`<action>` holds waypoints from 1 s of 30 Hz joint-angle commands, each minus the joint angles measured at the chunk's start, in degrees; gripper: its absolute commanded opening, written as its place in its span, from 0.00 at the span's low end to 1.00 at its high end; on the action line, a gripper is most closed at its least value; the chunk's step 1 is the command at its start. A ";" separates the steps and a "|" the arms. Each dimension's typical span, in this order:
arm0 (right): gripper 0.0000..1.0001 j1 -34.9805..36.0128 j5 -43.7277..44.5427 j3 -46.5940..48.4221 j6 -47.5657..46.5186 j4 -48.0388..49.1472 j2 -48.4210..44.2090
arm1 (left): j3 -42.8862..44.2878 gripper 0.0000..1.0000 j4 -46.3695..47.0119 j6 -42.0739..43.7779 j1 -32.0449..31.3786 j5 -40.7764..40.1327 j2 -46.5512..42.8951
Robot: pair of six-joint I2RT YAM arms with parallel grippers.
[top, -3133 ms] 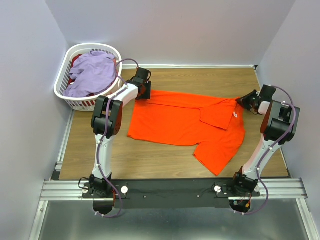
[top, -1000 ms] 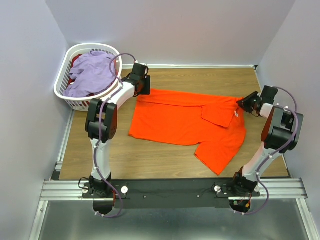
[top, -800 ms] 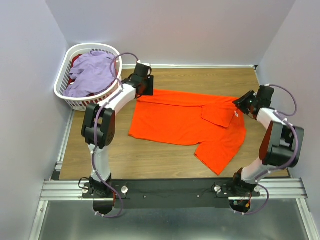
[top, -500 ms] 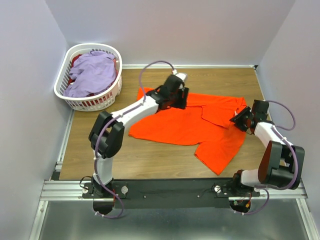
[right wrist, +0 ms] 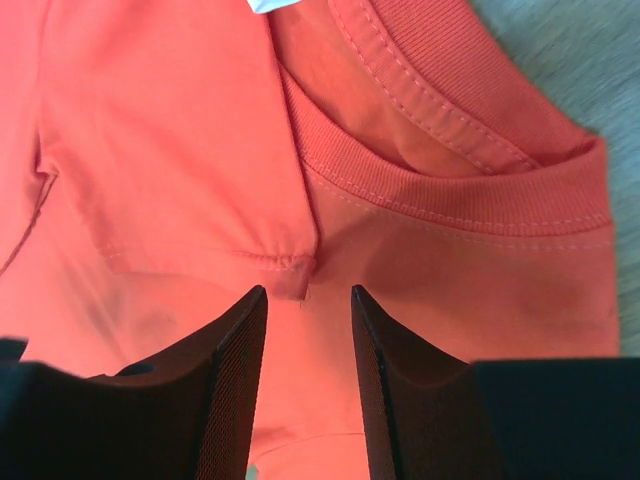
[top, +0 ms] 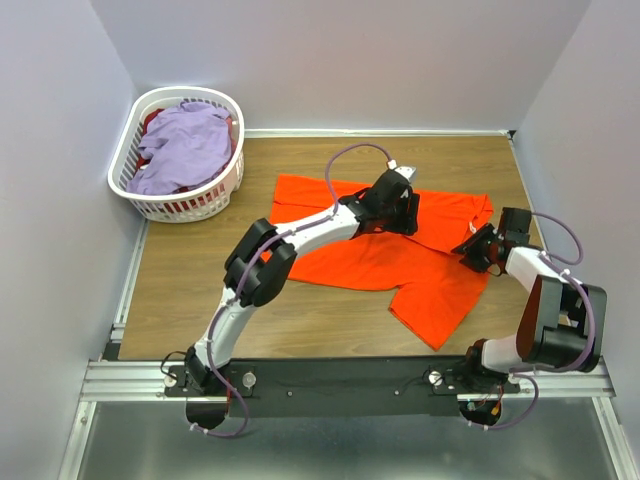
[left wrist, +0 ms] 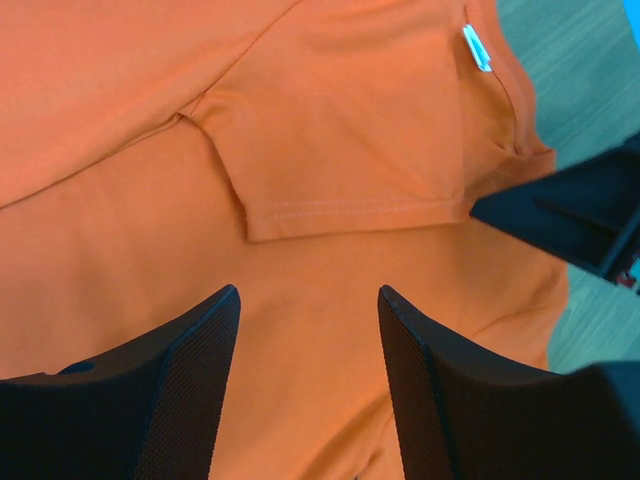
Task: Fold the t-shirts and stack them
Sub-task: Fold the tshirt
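Lying flat across the wooden table (top: pixel 200 290), orange t-shirt (top: pixel 350 255) with one sleeve folded inward; heaped in the white basket (top: pixel 175 208) at the far left corner, lavender t-shirt (top: pixel 185 145); hovering over orange cloth, left gripper (left wrist: pixel 308 300), jaws wide and empty, and right gripper (right wrist: pixel 307 295) by the collar, jaws parted, empty; inside the collar, white neck label (left wrist: pixel 476 47).

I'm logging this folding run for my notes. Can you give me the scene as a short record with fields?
orange t-shirt: spread on the table, one sleeve folded onto its body
lavender t-shirt: in the white basket
left claw: open, over the shirt's middle, holding nothing
right claw: open, over the sleeve's hem beside the collar
stack: not started
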 commanded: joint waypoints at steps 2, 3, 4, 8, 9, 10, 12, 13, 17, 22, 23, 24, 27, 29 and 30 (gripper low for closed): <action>0.45 -0.17 -3.85 -0.91 1.22 2.62 2.56 | 5.05 0.63 2.47 -3.25 0.10 1.54 4.86; 0.44 -0.17 -4.20 -1.00 1.31 2.89 2.65 | 5.93 0.62 2.47 -3.34 0.01 1.63 5.92; 0.44 -0.17 -4.47 -1.00 1.48 3.06 2.83 | 6.20 0.62 2.55 -3.34 0.01 1.37 6.36; 0.42 -0.17 -4.38 -1.09 1.22 3.94 3.09 | 7.42 0.59 2.55 -3.08 0.01 0.93 7.94; 0.41 -0.26 -4.47 -1.09 1.13 3.94 3.27 | 7.78 0.57 2.55 -2.91 0.01 0.76 8.56; 0.40 -0.17 -4.47 -1.09 1.13 4.12 3.44 | 8.13 0.56 2.47 -2.82 0.01 0.93 8.91; 0.37 -0.26 -4.38 -1.09 1.05 4.21 3.53 | 8.92 0.56 2.03 -2.73 0.01 0.93 9.88; 0.36 -0.17 -4.21 -1.00 0.78 4.29 3.45 | 8.92 0.55 2.03 -2.82 0.01 0.93 9.97; 0.32 -0.17 -3.77 -0.74 0.25 4.30 3.27 | 9.19 0.54 1.94 -2.82 0.01 0.76 11.11; 0.19 -0.17 -3.94 -0.74 0.17 4.30 3.09 | 9.63 0.54 1.33 -3.08 0.01 -0.21 12.78; 0.17 -0.17 -3.94 -0.74 0.08 4.30 3.01 | 9.54 0.54 1.41 -3.08 0.01 -0.56 12.96; 0.14 -0.17 -4.03 -0.74 -0.01 4.30 2.92 | 9.62 0.54 1.33 -3.17 0.01 -0.82 13.04; 0.04 -0.17 -4.38 -0.65 -0.45 4.21 2.48 | 9.71 0.54 1.68 -3.26 0.01 -2.14 13.13; 0.03 -0.17 -4.73 -0.65 -0.54 4.21 2.48 | 9.98 0.54 2.11 -3.43 0.01 -2.85 13.22; 0.02 -0.17 -4.91 -0.56 -0.62 4.29 2.48 | 10.24 0.54 2.20 -3.52 0.01 -2.76 13.39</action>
